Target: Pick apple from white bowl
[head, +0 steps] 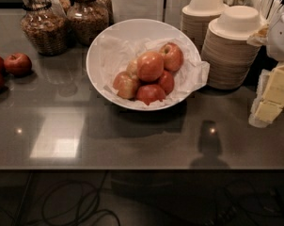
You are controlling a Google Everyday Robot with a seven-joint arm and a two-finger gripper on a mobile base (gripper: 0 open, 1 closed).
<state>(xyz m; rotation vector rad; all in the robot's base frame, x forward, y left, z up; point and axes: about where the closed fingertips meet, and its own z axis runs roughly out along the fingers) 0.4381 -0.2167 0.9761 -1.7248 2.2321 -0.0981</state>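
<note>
A large glossy white bowl (102, 41) lined with crumpled white paper sits at the middle of the dark counter. It holds several red-yellow apples in a pile; the top apple (150, 66) lies in the centre and another apple (172, 56) lies behind it to the right. My gripper is partly in view. A white rounded shape (280, 32) at the right edge is part of it.
Three loose red apples (18, 63) lie at the counter's left edge. Two glass jars (44, 27) stand behind the bowl on the left. Two stacks of small beige paper bowls (233, 48) stand to its right. My gripper's yellow fingers are at the far right. The counter's front edge (132, 167) is near.
</note>
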